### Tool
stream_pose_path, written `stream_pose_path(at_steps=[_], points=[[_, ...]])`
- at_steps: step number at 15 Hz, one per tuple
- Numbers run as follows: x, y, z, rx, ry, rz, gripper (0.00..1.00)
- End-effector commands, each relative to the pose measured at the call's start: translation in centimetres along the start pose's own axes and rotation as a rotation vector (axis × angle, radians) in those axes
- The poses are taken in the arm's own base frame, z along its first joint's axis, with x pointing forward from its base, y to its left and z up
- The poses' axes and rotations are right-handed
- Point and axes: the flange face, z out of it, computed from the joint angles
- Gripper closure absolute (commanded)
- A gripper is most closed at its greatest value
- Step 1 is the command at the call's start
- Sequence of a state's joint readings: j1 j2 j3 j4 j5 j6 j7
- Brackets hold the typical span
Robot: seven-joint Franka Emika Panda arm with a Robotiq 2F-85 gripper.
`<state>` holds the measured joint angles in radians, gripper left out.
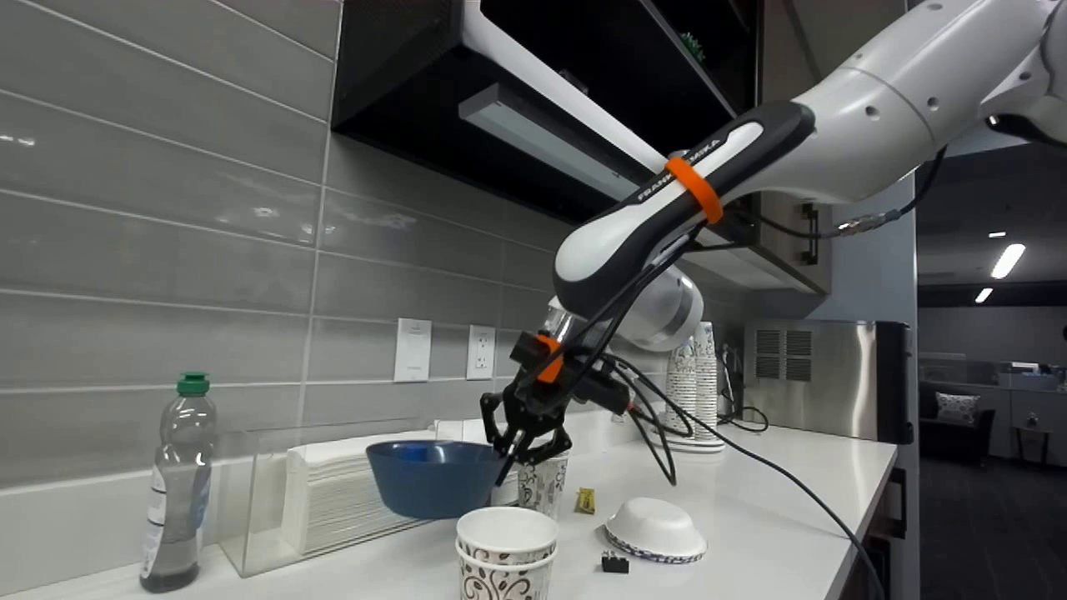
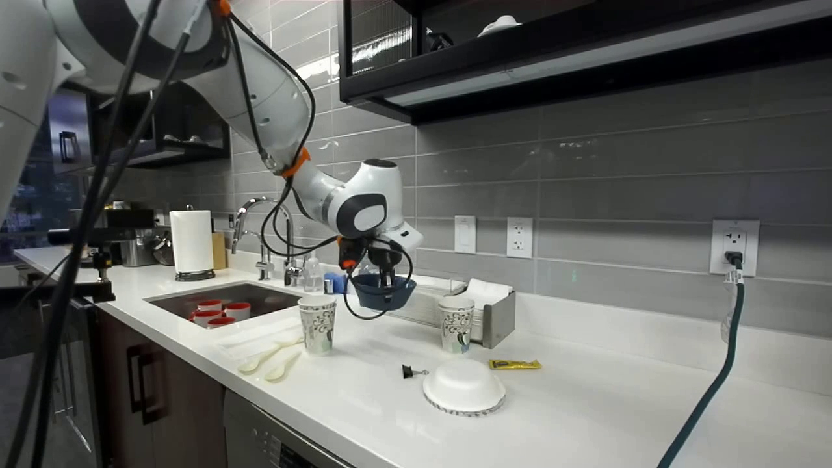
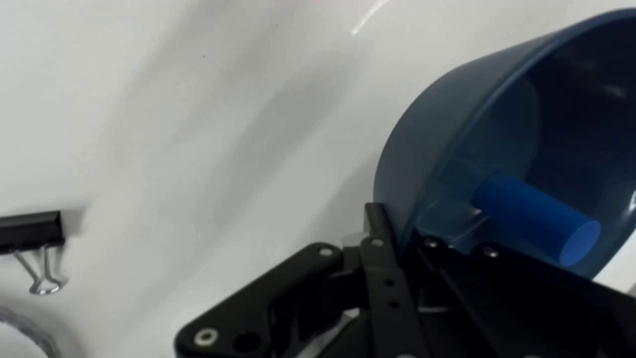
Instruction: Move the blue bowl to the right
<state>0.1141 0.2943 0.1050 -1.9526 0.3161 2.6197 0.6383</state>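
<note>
Blue bowl (image 1: 433,485): one, round, plain, smooth. Held up off the table (image 2: 585,406), mouth up, in front of the napkin holder (image 2: 499,322) in both exterior views. Contents: one blue cylinder (image 3: 534,216); whether lying or leaning, cannot be told.

Gripper (image 3: 401,233): one, black. Jaws clamped on the rim of the blue bowl, one jaw outside the wall, the other inside.

Napkins (image 1: 358,496): white, stacked within the napkin holder.

Nested cups (image 1: 506,567): white, patterned, upright on the table.

Patterned cup (image 2: 456,328): white ground, upright, just beside the napkin holder.

White dish (image 2: 464,383): upside down on the table, patterned at its edge.

Binder clip (image 2: 408,372): black, just beside the white dish.

Yellow packet (image 2: 513,364): lying flat, near the white dish.

Spoons (image 2: 261,358): two, pale, side by side, near the nested cups.

Bottle (image 1: 177,492): transparent, green cap, upright, beside the napkin holder.

Sink (image 2: 276,296): set into the table; several red-and-white mugs (image 2: 238,311) inside.

Paper towel roll (image 2: 192,244): white, upright, near the sink.
</note>
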Motion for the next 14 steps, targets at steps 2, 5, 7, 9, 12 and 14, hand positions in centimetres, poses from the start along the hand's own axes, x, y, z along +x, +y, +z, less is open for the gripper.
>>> stream_pose_path(at_steps=[2, 5, 7, 9, 12, 14], points=[[-1.0, 1.8, -9.3, 0.023, -0.071, -0.085, 0.99], [-1.7, 4.4, -15.1, -0.003, -0.073, -0.104, 0.99], [-1.4, 6.9, -18.8, -0.011, 0.004, -0.026, 0.99], [-0.4, 9.6, -21.5, -0.021, 0.077, 0.078, 0.99], [1.9, 15.3, -23.6, -0.061, 0.126, 0.234, 0.99], [3.3, 18.8, -24.0, -0.089, 0.158, 0.339, 0.99]])
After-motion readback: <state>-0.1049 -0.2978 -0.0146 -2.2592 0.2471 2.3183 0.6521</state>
